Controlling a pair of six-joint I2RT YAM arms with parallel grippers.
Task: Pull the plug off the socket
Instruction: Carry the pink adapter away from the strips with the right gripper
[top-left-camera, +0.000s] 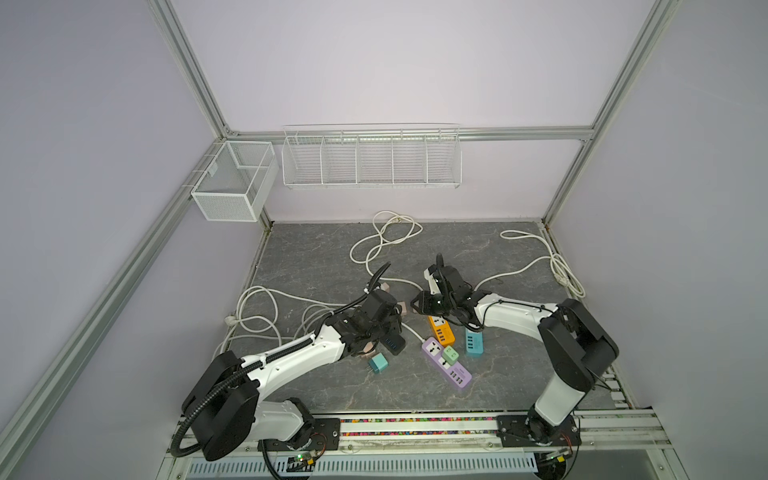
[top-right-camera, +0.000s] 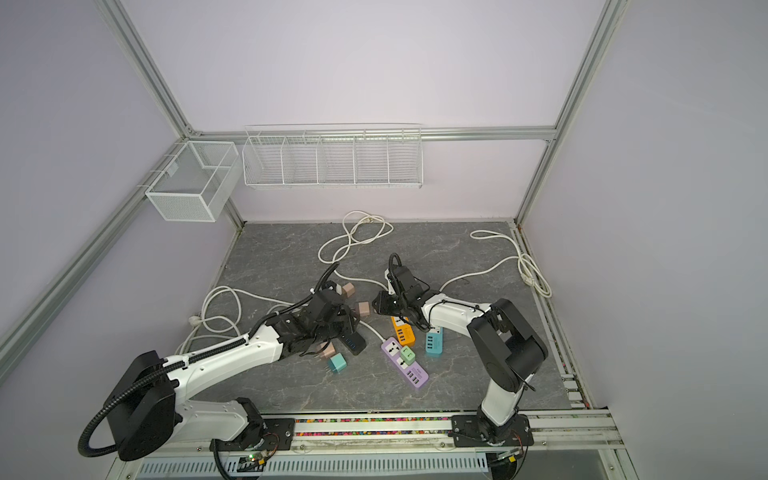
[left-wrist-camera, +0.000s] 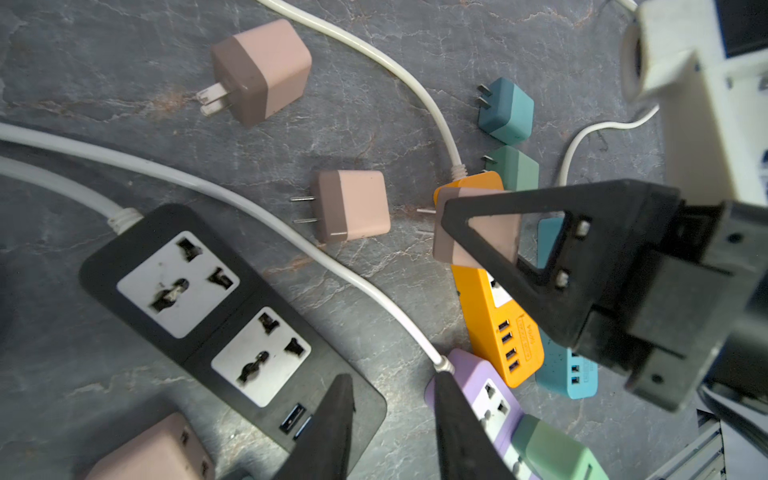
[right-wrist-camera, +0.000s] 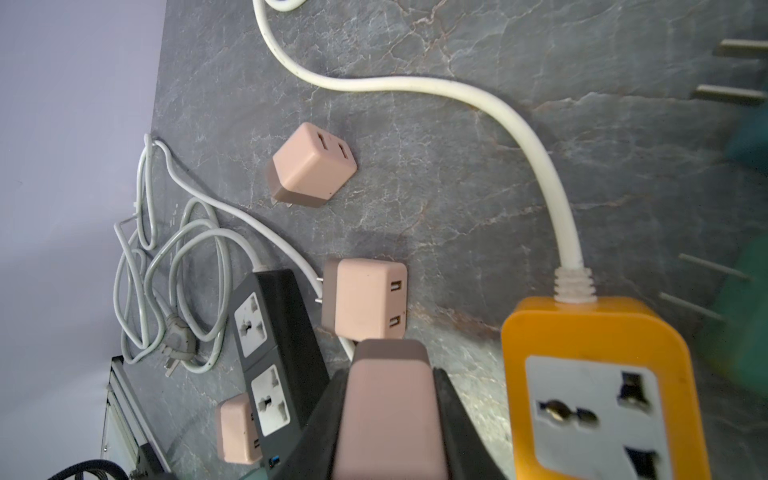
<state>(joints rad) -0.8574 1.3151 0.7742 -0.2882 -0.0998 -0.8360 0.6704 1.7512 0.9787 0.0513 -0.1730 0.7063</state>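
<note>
My right gripper (right-wrist-camera: 390, 374) is shut on a pink plug (right-wrist-camera: 390, 419). In the left wrist view that plug (left-wrist-camera: 478, 232) hangs just above the cord end of the orange power strip (left-wrist-camera: 498, 332), its prongs bare and clear of it. The orange strip's socket (right-wrist-camera: 594, 415) is empty. In both top views the right gripper (top-left-camera: 417, 305) (top-right-camera: 376, 306) hides most of the plug. My left gripper (left-wrist-camera: 392, 378) is open, with nothing between its fingers. It hovers over the USB end of the black power strip (left-wrist-camera: 232, 316) (top-left-camera: 395, 344).
Two loose pink plugs (left-wrist-camera: 262, 70) (left-wrist-camera: 353, 205) lie on the grey table (top-left-camera: 316, 257); a third (left-wrist-camera: 153, 449) sits beside the black strip. A green plug (top-left-camera: 450, 354) is in the purple strip (top-left-camera: 446, 365). A blue strip (top-left-camera: 473, 343), a teal plug (top-left-camera: 379, 364) and white cords (top-left-camera: 386, 237) lie around.
</note>
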